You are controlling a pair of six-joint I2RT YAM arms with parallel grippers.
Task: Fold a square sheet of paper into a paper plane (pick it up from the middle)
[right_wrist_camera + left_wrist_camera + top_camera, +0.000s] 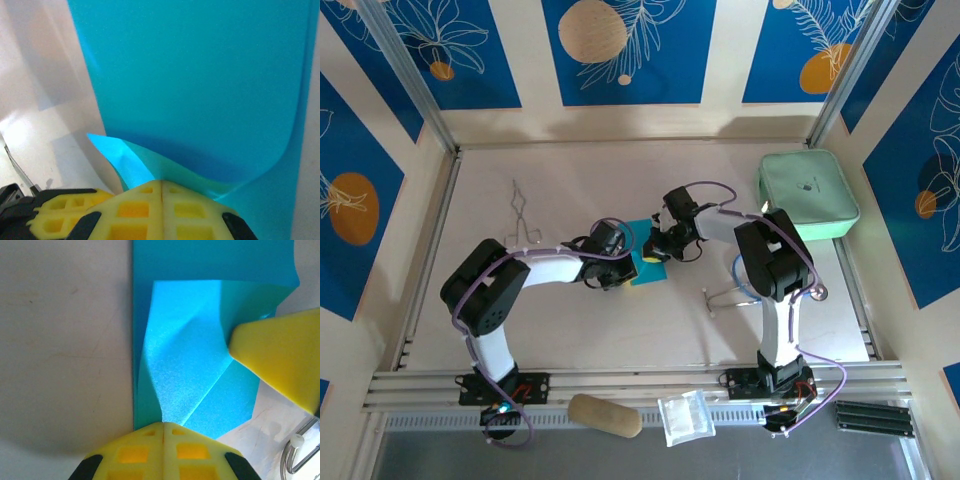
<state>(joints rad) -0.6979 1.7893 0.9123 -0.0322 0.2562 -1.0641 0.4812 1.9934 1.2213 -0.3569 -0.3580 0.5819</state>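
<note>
Two pinches, centre of table (pixel 550 180): left gripper (pixel 163 426) clenched on the left edge of the paper (pixel 190 370); right gripper (pixel 161 182) clenched on its raised flap; best to keep edges aligned, draw the flap taut, then press the crease flat.

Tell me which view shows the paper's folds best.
Left wrist: the paper shows creases and a folded flap plainly. Top external gives a small, half-hidden teal patch; right wrist, a smooth curled face.
</note>
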